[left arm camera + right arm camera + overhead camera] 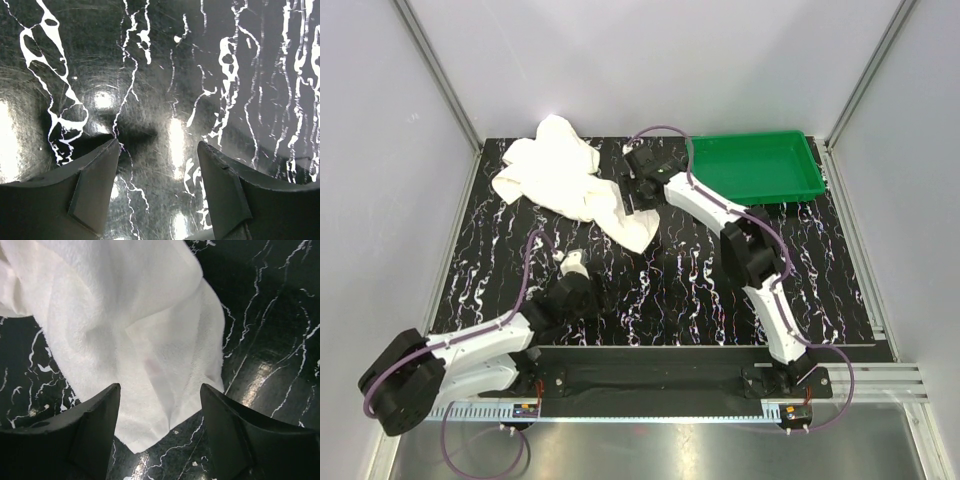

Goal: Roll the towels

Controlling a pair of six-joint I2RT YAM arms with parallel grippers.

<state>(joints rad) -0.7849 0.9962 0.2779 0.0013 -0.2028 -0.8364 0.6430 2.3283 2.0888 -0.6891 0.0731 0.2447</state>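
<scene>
The white towels [565, 180] lie crumpled in one heap at the back left of the black marbled table [700, 290]; I cannot tell where one ends and the other begins. A long end trails toward the middle. My right gripper [635, 195] hangs over that end. In the right wrist view its jaws [160, 386] stand open, astride a pointed towel corner [145, 440] that rests on the table. My left gripper [576, 285] is near the front left, apart from the towels. In the left wrist view it [158, 141] is open over bare table, nothing between its fingers.
A green plastic tray [752, 165] stands at the back right, just behind the right arm's wrist. Metal frame posts and white walls bound the table on the left, right and back.
</scene>
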